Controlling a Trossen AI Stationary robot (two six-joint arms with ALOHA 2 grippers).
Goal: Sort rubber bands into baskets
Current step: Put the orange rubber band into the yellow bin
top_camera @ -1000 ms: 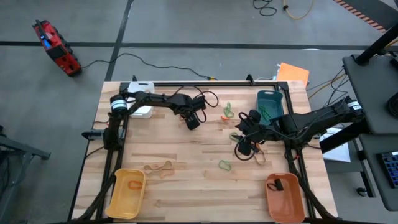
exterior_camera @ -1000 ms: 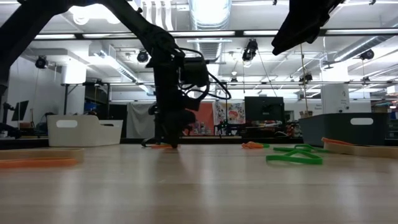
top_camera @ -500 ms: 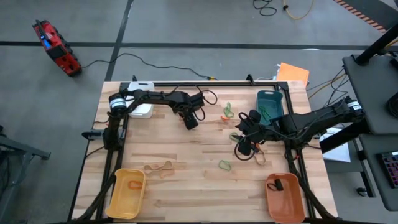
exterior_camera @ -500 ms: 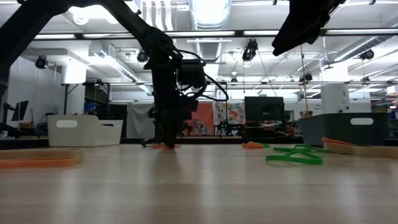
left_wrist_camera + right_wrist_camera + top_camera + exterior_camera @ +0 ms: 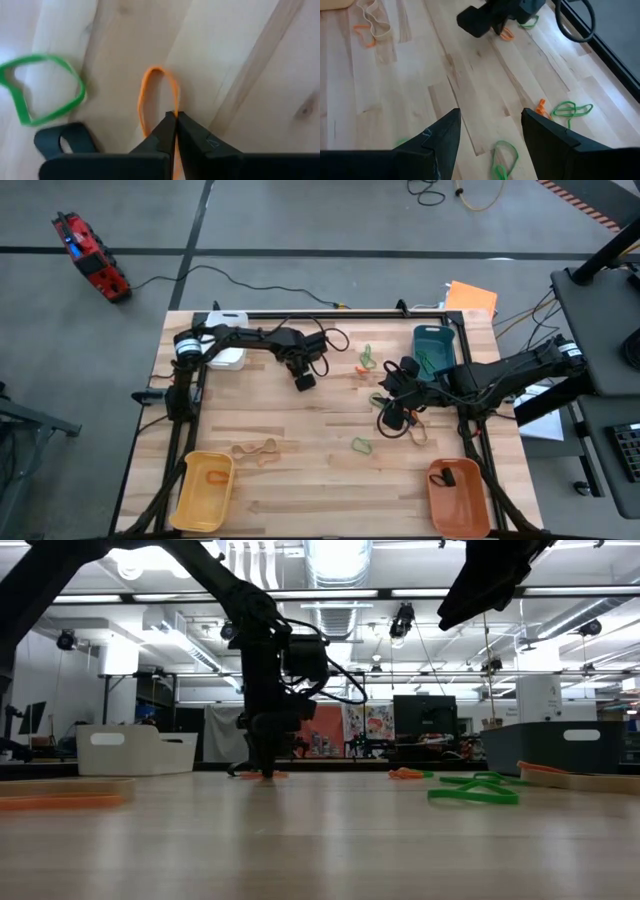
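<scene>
My left tool (image 5: 175,116) is down on the wooden bench (image 5: 300,470), its fingers pinched together on one side of an orange rubber band (image 5: 150,95) that lies flat on the boards. Seen from above, this tool (image 5: 303,381) sits toward eleven o'clock from the bench's middle. A green rubber band (image 5: 40,90) and a black rubber band (image 5: 62,142) lie just beside the orange one.

My right tool (image 5: 393,418) hovers toward three o'clock from the middle, its fingers (image 5: 442,137) spread apart and gripping nothing. Green bands (image 5: 572,109) and a small orange piece (image 5: 541,105) lie on the boards around it.

The white basket (image 5: 228,355) stands at the eleven o'clock corner, the teal basket (image 5: 433,348) at one o'clock, the yellow basket (image 5: 204,490) at seven o'clock and the orange basket (image 5: 458,498) at five o'clock. Tan bands (image 5: 255,450) lie near the yellow basket.
</scene>
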